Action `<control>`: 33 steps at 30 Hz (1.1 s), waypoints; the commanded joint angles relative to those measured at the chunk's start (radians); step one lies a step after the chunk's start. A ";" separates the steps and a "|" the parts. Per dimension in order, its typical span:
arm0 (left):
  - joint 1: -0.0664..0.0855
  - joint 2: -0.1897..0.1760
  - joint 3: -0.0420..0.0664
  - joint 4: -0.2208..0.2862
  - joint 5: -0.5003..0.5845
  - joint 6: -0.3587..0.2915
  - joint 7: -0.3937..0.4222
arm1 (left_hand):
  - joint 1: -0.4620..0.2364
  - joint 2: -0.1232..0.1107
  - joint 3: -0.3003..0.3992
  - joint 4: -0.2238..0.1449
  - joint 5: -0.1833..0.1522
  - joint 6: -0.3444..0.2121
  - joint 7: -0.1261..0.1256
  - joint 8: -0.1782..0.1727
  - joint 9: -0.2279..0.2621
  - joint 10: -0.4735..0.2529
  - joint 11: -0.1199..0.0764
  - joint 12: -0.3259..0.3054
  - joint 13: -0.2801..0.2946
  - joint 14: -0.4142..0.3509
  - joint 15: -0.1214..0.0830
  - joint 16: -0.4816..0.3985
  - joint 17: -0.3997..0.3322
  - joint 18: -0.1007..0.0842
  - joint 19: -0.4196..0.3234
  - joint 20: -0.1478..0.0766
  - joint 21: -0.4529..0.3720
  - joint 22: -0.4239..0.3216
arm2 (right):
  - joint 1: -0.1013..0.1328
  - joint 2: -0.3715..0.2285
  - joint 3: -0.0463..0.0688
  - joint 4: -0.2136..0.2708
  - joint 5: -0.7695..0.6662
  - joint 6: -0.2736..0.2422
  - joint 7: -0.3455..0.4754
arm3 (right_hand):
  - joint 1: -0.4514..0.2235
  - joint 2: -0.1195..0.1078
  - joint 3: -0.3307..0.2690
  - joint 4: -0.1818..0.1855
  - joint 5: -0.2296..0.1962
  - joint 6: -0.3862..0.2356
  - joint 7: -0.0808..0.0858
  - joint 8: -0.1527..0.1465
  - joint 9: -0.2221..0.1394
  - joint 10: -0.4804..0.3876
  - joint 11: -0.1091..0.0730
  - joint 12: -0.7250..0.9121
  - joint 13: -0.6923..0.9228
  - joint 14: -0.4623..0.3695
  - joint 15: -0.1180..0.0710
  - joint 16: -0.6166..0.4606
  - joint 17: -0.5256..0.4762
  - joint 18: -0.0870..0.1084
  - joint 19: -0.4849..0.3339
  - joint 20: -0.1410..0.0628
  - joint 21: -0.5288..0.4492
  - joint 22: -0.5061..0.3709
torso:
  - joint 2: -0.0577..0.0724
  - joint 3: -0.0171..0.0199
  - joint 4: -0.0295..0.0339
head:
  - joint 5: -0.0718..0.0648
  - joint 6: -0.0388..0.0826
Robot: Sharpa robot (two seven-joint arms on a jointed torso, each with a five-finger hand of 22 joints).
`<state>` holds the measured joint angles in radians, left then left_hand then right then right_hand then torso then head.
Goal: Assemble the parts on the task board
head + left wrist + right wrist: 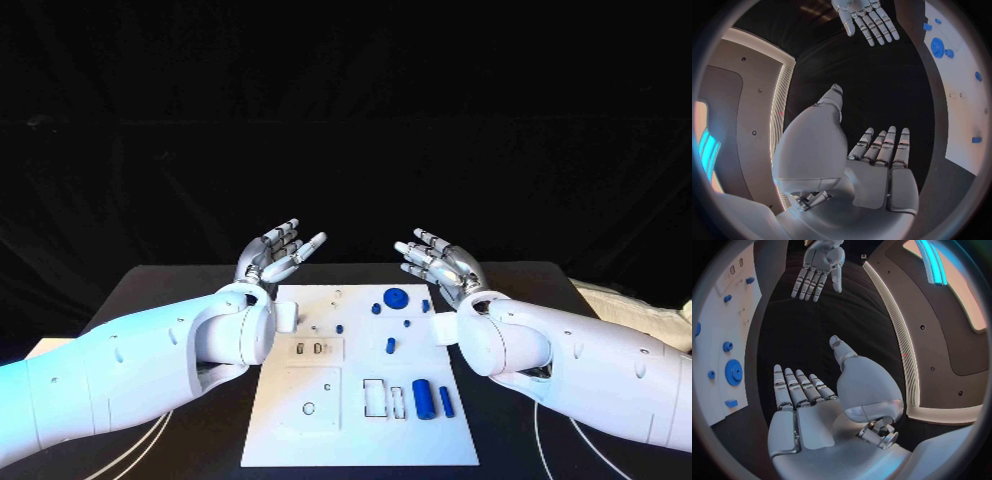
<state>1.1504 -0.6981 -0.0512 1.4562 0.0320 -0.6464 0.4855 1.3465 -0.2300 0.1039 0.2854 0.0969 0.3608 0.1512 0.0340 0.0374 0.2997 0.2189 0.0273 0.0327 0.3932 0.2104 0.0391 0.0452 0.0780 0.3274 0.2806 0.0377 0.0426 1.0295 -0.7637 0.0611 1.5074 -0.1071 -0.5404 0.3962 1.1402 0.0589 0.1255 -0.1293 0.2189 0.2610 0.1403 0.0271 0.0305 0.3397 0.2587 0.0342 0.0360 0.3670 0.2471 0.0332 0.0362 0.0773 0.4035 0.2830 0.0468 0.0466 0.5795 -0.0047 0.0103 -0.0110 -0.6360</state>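
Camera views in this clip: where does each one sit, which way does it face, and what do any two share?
Head view: on the robot's head, looking down at the task board, both arms entering, left hand and right hand raised open beyond it.
Left wrist view: behind the left hand, facing past its palm toward the right hand.
Right wrist view: behind the right hand, facing the left hand.
Shared: both wrist views catch the board's big blue gear.

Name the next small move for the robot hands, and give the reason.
Probably lower the right robot hand toward the big blue gear on the far part of the task board. Both robot hands, the left too, hover open and empty beyond the board's far edge, and no part is held.
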 commanded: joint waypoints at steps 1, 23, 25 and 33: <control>0.001 0.002 0.001 0.000 0.008 0.055 -0.001 | 0.055 -0.001 0.018 0.014 0.006 0.038 0.114 0.009 0.004 0.040 0.017 0.011 0.005 0.059 0.014 0.015 0.008 0.031 0.053 0.011 0.016 0.008 | -0.005 0.004 0.008 -0.011 -0.116 0.204 -0.088 | 0.098 0.024 0.014 -0.039 0.014 0.136 0.158 0.021 0.013 0.178 0.004 0.025 0.014 0.230 -0.010 0.035 0.017 0.048 0.210 0.007 0.051 0.027 | 0.001 0.0001 0.0001 | 0.000 0.000; 0.006 -0.105 0.005 0.100 -0.050 0.129 -0.017 | 0.072 0.141 0.105 -0.063 -0.015 0.631 0.055 0.100 0.037 0.789 -0.067 0.117 0.048 0.727 -0.099 0.152 0.092 0.108 0.667 -0.054 0.149 0.045 | 0.021 -0.034 0.037 -0.067 -0.723 0.144 -0.178 | 0.142 -0.004 0.177 -0.140 -0.024 0.733 0.076 0.053 0.038 0.772 -0.106 0.042 0.027 0.828 -0.147 0.076 0.033 0.108 0.582 -0.074 0.189 0.044 | 0.075 -0.0067 0.0237 | -0.022 0.016; 0.008 -0.115 0.006 0.115 -0.054 0.131 -0.025 | 0.069 0.141 0.106 -0.066 -0.015 0.648 0.048 0.101 0.039 0.812 -0.075 0.116 0.052 0.746 -0.106 0.154 0.104 0.107 0.687 -0.061 0.149 0.044 | 0.027 -0.035 0.042 -0.073 -0.789 0.147 -0.193 | 0.142 -0.011 0.182 -0.144 -0.026 0.751 0.068 0.054 0.039 0.800 -0.116 0.043 0.028 0.862 -0.159 0.084 0.037 0.108 0.607 -0.087 0.206 0.051 | 0.084 -0.0082 0.0280 | -0.027 0.017; 0.010 -0.143 0.013 0.173 -0.042 0.134 -0.045 | 0.054 0.142 0.108 -0.066 -0.015 0.679 0.037 0.099 0.044 0.859 -0.089 0.107 0.060 0.792 -0.124 0.159 0.140 0.106 0.740 -0.078 0.155 0.044 | 0.048 -0.039 0.059 -0.078 -1.088 0.174 -0.266 | 0.158 -0.033 0.174 -0.147 -0.026 0.798 0.045 0.050 0.039 0.872 -0.144 0.036 0.029 0.971 -0.199 0.106 0.059 0.105 0.691 -0.136 0.295 0.093 | 0.114 -0.0168 0.0453 | -0.046 0.019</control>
<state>1.1588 -0.8414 -0.0395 1.6187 -0.0042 -0.5417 0.4542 1.4137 -0.0887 0.2097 0.2232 0.0883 1.0344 0.1888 0.1309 0.0802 1.1546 0.1301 0.1394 0.0918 1.1804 0.0876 0.1948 0.1828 0.1800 1.0630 0.2029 0.1896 0.0860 1.0763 -0.8041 0.1185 1.4264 -0.9776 -0.3815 0.1941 1.2927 0.0520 0.2917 -0.2702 0.2006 1.0087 0.2025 0.0848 0.0680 1.1433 0.1393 0.0791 0.0633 1.2466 0.0797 0.1240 0.0797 0.1698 1.0228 0.1844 0.2743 0.1094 0.6774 -0.0168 0.0464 -0.0521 -0.6183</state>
